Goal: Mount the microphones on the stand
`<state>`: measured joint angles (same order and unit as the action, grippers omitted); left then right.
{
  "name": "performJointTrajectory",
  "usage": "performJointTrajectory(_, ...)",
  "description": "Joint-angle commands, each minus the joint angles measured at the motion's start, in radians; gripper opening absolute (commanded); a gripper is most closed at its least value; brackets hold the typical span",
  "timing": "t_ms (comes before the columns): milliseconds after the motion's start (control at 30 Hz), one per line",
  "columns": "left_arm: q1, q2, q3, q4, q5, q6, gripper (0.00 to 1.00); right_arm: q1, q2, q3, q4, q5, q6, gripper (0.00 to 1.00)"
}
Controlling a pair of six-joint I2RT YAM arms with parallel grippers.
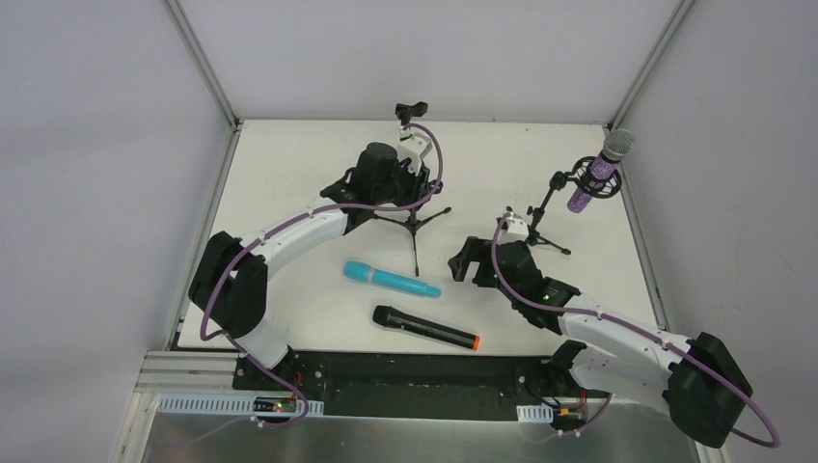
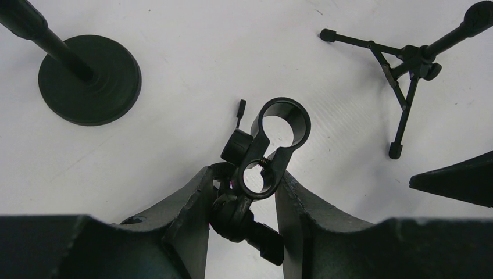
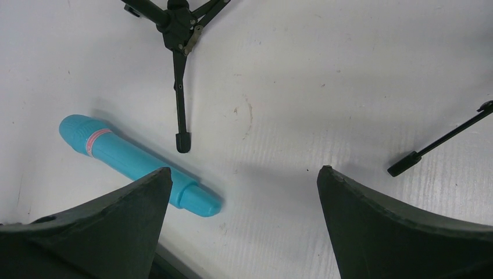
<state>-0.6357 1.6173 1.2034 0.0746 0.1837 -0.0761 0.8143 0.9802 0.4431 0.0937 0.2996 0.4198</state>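
Observation:
The turquoise microphone lies on the table's middle; it also shows in the right wrist view. The black microphone with the orange end ring lies nearer the front. The glittery purple microphone sits in the right stand's holder. My left gripper is shut on the joint under the empty ring clip of the middle tripod stand. My right gripper is open and empty, hovering just right of the turquoise microphone's tail end.
A third stand with a round base stands at the back, its empty clip up high. The right stand's tripod feet spread right of my left gripper. The middle tripod's leg reaches toward the turquoise microphone.

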Motion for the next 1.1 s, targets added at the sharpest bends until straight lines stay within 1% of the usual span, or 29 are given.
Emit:
performJointTrajectory(0,-0.019,0.011,0.033,0.018,0.085,0.01,0.34,0.005,-0.027,-0.01,0.027,0.021,-0.013,0.99)
performJointTrajectory(67,-0.019,0.009,0.037,0.012,0.088,0.021,0.47,0.005,-0.03,-0.009,0.027,0.019,-0.013,0.99)
performJointTrajectory(200,-0.019,-0.011,0.032,0.01,0.07,0.029,0.8,0.004,-0.032,-0.01,0.027,0.016,-0.013,0.99)
performJointTrajectory(300,-0.019,-0.036,0.022,0.017,0.052,0.034,0.92,0.005,-0.032,-0.011,0.028,0.015,-0.015,0.99)
performJointTrajectory(367,-0.019,-0.06,0.009,0.035,0.042,0.033,0.98,0.005,-0.031,-0.009,0.027,0.01,-0.016,0.99)
performJointTrajectory(467,-0.019,-0.097,-0.016,0.068,0.034,0.036,0.99,0.004,-0.028,-0.007,0.027,-0.005,-0.021,0.99)
performJointTrajectory(633,-0.018,-0.141,-0.041,0.102,0.038,0.027,0.99,0.005,-0.02,-0.006,0.054,-0.088,-0.046,0.99)
performJointTrajectory(733,-0.016,-0.159,-0.047,0.106,0.035,0.025,0.99,0.005,-0.024,-0.004,0.064,-0.112,-0.048,0.99)
performJointTrajectory(867,-0.001,-0.186,-0.057,0.106,0.05,0.023,0.99,0.005,-0.03,0.007,0.048,-0.103,-0.026,0.99)
performJointTrajectory(1067,0.076,-0.242,-0.07,0.113,0.104,-0.031,0.99,0.005,-0.062,0.009,0.033,-0.058,0.019,0.99)
